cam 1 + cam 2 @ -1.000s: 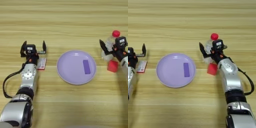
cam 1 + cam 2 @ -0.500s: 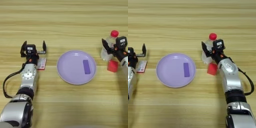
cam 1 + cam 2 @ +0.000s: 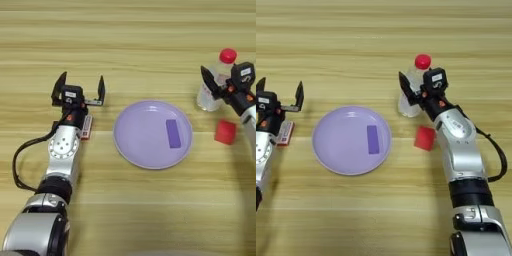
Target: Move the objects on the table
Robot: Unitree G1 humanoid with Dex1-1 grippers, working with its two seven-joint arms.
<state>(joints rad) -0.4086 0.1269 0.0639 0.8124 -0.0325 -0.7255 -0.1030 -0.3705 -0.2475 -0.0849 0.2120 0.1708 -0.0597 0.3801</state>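
Note:
The clear water bottle (image 3: 410, 97) with a red cap (image 3: 422, 61) is held upright just above the right of the table (image 3: 381, 30). My right gripper (image 3: 420, 84) reaches around it from the near side. One black finger (image 3: 404, 88) stands at the bottle's left side, the other is hidden, and the jaws have closed on the bottle. The small red cube (image 3: 425, 138) lies just in front of the bottle, beside my right forearm. My left gripper (image 3: 80, 86) hangs open at the left with nothing in it. The flat white pack with red edges (image 3: 87, 126) lies just nearer than it, against that wrist.
A round lilac plate (image 3: 145, 145) sits in the middle with a purple strip (image 3: 173, 133) lying on it. Both forearms reach in from the near edge, each with a black cable looping beside it.
My right gripper has risen a little, and the bottle has been lifted with it. The left gripper has moved a little right and away. Cube, pack and plate stay put.

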